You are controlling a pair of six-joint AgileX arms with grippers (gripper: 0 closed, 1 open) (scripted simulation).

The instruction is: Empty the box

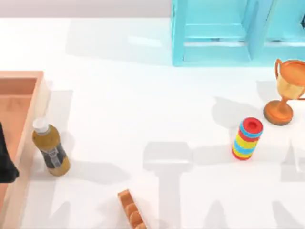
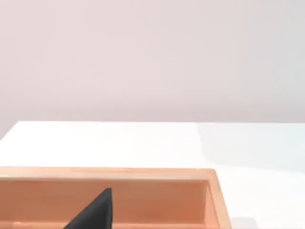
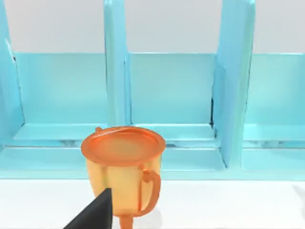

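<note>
The box [image 1: 19, 95], a shallow tray of orange-brown wood with raised walls, lies at the table's left edge; its far wall and corner also appear in the left wrist view [image 2: 143, 174]. The part of its floor in view is bare. My left gripper [image 1: 5, 162] hangs over the box's inside at the left edge, a dark part of it seen close up [image 2: 95, 212]. A bottle [image 1: 50, 149] with a white cap, yellow-brown contents and a dark label stands on the table just outside the box's right wall. My right gripper [image 3: 95, 212] faces the trophy.
A light blue cabinet [image 1: 224, 33] stands at the back right. In front of it are an orange-gold trophy [image 1: 286, 90] at the right edge and a stack of coloured rings [image 1: 247, 138]. A small tan block [image 1: 131, 210] lies at the front edge.
</note>
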